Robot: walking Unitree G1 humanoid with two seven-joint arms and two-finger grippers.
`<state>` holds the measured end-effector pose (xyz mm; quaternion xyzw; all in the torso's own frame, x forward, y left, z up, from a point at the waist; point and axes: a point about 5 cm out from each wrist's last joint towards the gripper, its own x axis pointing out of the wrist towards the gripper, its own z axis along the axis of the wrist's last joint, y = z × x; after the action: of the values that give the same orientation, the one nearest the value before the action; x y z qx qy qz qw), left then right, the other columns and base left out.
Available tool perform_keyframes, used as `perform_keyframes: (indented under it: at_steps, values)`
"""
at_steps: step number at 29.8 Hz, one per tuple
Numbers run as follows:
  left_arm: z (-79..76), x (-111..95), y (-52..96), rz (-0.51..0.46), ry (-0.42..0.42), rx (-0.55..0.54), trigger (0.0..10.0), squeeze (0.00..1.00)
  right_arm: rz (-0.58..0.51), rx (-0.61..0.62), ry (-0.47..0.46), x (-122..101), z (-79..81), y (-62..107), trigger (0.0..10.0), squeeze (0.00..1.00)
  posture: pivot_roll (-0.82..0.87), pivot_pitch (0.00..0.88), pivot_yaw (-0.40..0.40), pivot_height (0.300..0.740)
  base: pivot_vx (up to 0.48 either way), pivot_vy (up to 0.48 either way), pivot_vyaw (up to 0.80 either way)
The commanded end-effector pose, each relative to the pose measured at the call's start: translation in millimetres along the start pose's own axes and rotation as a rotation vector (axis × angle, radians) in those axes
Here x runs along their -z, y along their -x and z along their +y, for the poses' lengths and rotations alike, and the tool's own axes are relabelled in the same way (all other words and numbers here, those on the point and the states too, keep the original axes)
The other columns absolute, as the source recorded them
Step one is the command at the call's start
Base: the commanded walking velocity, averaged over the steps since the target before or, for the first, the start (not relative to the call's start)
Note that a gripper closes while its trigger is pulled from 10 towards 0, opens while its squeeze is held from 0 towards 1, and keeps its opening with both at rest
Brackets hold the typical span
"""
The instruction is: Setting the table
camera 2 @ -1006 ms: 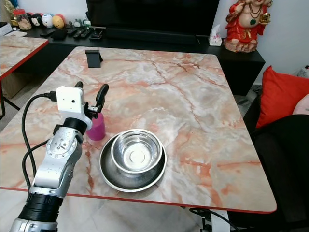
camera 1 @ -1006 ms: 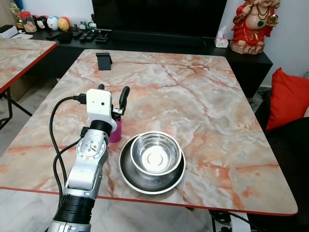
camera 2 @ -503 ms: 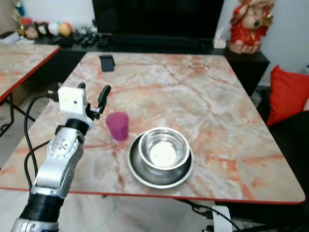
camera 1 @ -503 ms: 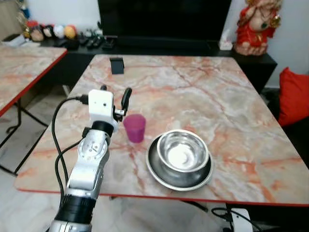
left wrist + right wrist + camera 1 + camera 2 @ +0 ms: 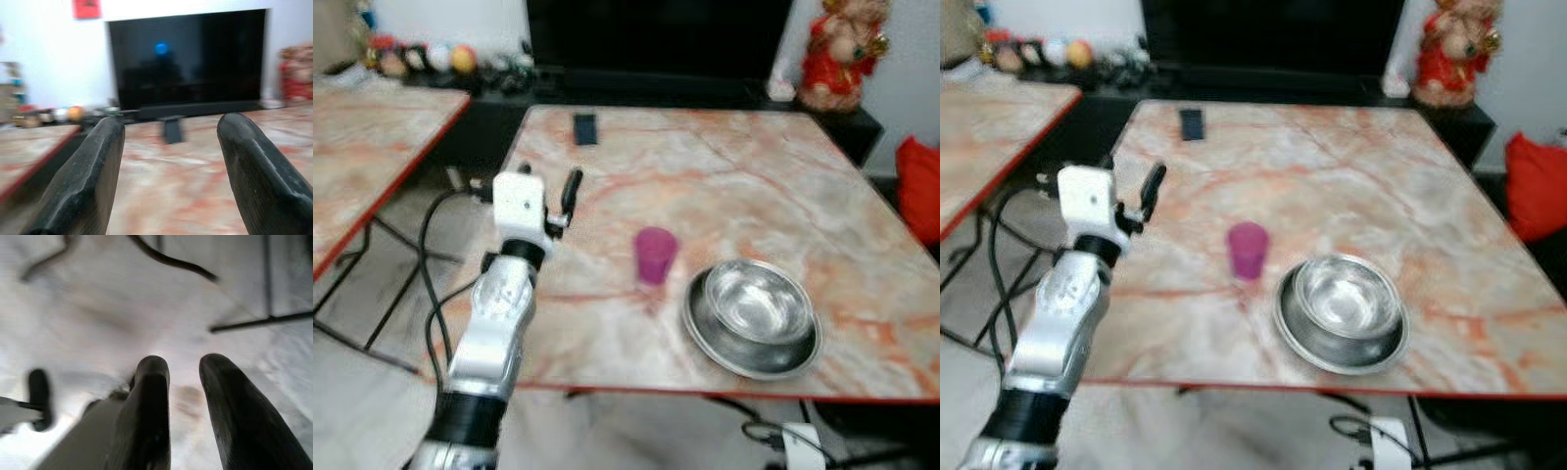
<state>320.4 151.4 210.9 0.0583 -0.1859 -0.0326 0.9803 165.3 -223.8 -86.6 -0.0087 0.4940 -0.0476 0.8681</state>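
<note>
A pink cup stands upright on the marble table, just left of a steel bowl that sits in a steel plate near the front edge. My left gripper is raised over the table's left edge, well left of the cup, open and holding nothing. In the left wrist view its fingers stand wide apart, aimed along the tabletop at the television. My right gripper is moving over the pale floor, its fingers close together. Every view is blurred.
A second marble table stands to the left, across a floor gap with cables. A small black stand sits at the table's far left. Behind are a dark console with a television, a red figurine and a red cushion.
The camera has swung, so the table has slid right in the picture. My left gripper, which was right beside the pink cup, now stands well left of it. Cup and bowl kept their places.
</note>
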Motion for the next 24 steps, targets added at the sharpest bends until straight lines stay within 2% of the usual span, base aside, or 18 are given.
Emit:
perform_keyframes:
  at_steps: [1,24]
  values:
    - [-9.1,-1.1,-1.0,-0.004,0.003,0.023,10.0,0.00,0.007,0.022,-0.003,3.2,-8.3,1.5,10.0,0.00,0.09,0.000,-0.040,0.740,0.000,0.368,0.00]
    - [-6.5,-1.5,-3.6,-0.004,-0.007,0.016,10.0,0.00,0.002,0.026,0.001,1.7,-8.0,1.2,10.0,0.00,0.08,0.000,-0.033,0.740,0.000,0.366,0.00]
